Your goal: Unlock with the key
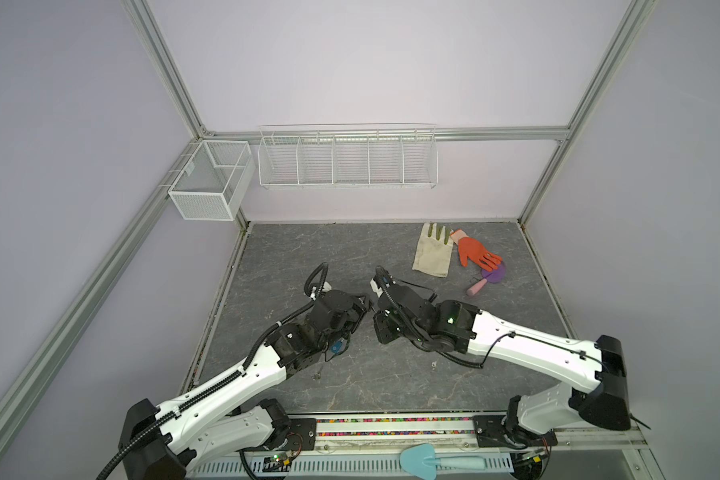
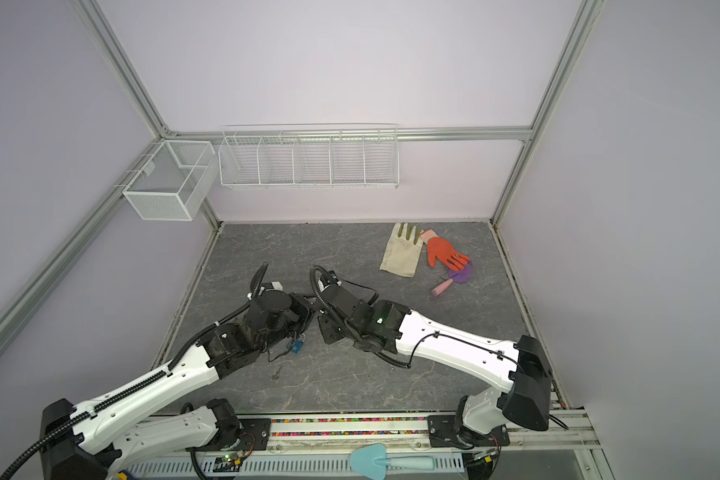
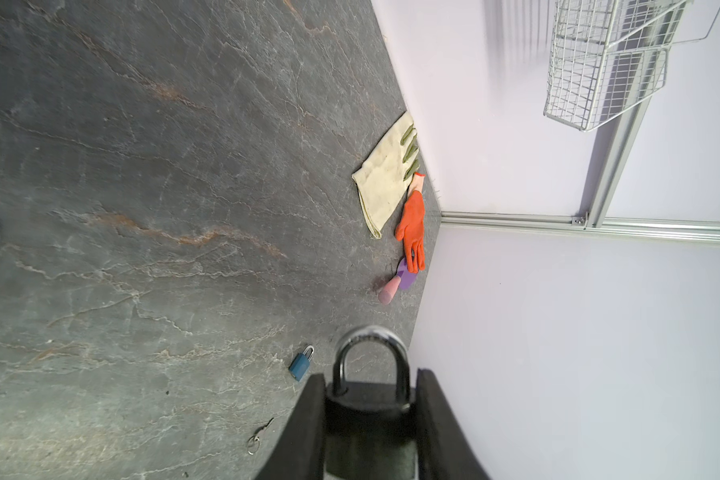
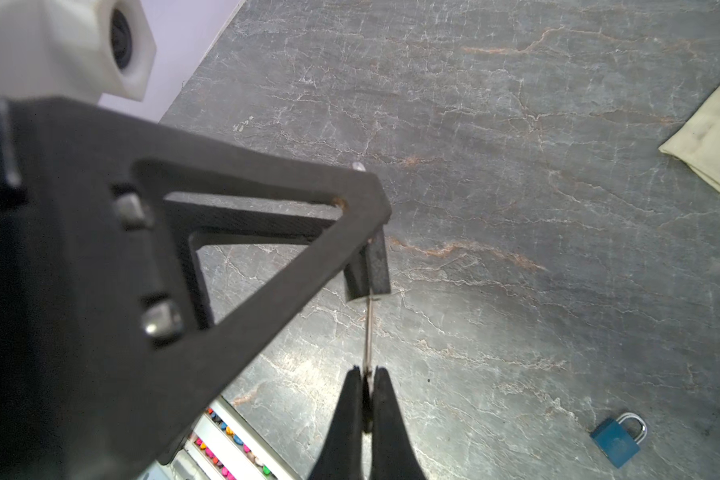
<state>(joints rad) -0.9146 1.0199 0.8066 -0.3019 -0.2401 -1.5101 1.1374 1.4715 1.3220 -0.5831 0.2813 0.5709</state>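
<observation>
My left gripper [image 3: 371, 376] is shut on a black padlock [image 3: 368, 411], its silver shackle sticking out past the fingertips. The pair sits mid-table in both top views, left gripper [image 1: 362, 305] facing right gripper [image 1: 376, 311]. My right gripper [image 4: 366, 370] is shut on a thin metal key [image 4: 368, 332]. In the right wrist view the key's tip reaches the underside of the black padlock [image 4: 375, 270], which sits behind a left finger [image 4: 267, 232]. How far the key is in the keyhole is hidden.
A small blue padlock [image 1: 337, 345] and a spare key on a ring [image 1: 317, 375] lie under the left arm. A cream glove [image 1: 433, 253], orange glove [image 1: 474, 251] and purple-pink tool [image 1: 489, 278] lie back right. Wire baskets [image 1: 348, 160] hang on the back wall.
</observation>
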